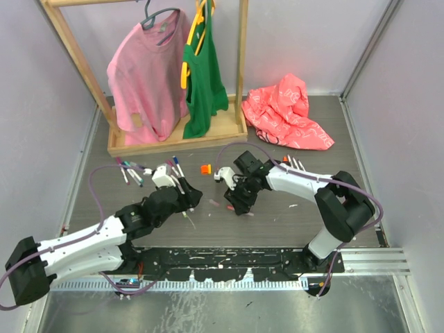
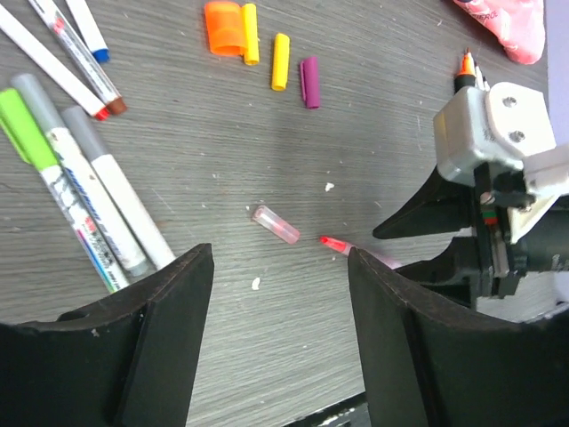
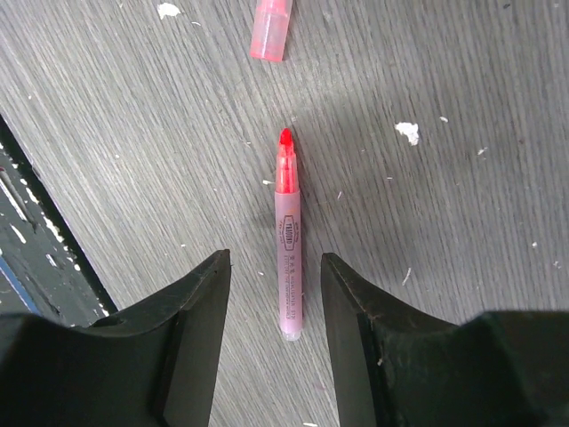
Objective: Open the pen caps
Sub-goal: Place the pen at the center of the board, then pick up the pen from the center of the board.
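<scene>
A pink highlighter pen [image 3: 288,258] lies uncapped on the table, its red tip [image 3: 284,142] bare. Its pink cap [image 3: 271,31] lies loose just beyond the tip. My right gripper [image 3: 276,262] is open, a finger on each side of the barrel without touching it. My left gripper [image 2: 280,267] is open and empty, well above bare table, near that pink cap [image 2: 276,224] and the red tip [image 2: 333,242]. Loose orange [image 2: 222,27], yellow [image 2: 280,60] and purple [image 2: 309,82] caps lie farther off. In the top view both grippers, left [image 1: 194,198] and right [image 1: 239,206], sit mid-table.
Several white-barrelled pens [image 2: 89,191] lie to the left, one with a green cap [image 2: 22,124]. More pens [image 1: 295,164] lie behind the right arm. A wooden rack [image 1: 177,139] with hanging shirts and a red bag [image 1: 288,114] stand at the back. A black strip [image 3: 27,258] edges the table front.
</scene>
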`<state>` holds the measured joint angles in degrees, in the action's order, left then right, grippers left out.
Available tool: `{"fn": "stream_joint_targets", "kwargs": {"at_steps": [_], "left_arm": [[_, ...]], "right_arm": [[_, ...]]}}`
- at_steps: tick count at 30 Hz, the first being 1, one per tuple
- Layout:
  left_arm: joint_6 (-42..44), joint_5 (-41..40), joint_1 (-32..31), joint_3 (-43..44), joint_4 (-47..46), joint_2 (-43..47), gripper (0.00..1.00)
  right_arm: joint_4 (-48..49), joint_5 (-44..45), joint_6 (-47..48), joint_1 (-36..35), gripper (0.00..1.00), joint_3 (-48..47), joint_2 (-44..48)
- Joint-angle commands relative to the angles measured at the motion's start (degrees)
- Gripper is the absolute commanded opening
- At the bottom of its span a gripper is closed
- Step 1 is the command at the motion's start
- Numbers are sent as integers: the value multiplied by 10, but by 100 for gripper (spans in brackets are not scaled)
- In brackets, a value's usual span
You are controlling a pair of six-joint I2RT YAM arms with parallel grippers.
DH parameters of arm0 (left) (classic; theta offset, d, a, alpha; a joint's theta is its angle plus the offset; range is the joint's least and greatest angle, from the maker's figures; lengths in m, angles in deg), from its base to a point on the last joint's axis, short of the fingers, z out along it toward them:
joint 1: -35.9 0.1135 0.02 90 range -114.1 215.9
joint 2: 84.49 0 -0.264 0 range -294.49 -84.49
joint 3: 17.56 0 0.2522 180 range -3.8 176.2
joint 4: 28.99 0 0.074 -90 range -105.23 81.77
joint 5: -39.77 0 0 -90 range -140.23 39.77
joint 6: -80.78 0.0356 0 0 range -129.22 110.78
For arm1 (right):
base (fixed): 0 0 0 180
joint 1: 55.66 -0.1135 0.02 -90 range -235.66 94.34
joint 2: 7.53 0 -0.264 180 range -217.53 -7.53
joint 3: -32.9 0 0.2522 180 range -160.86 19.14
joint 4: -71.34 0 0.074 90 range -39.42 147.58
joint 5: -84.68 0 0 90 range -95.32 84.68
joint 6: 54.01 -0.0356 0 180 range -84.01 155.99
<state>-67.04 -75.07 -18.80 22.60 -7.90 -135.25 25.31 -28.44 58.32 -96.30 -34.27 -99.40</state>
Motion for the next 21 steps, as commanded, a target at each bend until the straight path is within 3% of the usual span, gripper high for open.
{"fn": "stream_joint_targets", "kwargs": {"at_steps": [1, 10, 17, 21], "left_arm": [[78, -35, -2, -13, 20, 49, 65], [109, -54, 3, 8, 73, 62, 83], [128, 14, 58, 60, 112, 14, 83], [115, 28, 76, 86, 138, -27, 74]], "right_arm": [[0, -30, 5, 9, 51, -26, 31], [0, -55, 15, 21, 51, -36, 88], [-17, -86, 31, 21, 53, -118, 146], [-19, -148, 23, 52, 60, -146, 137]]}}
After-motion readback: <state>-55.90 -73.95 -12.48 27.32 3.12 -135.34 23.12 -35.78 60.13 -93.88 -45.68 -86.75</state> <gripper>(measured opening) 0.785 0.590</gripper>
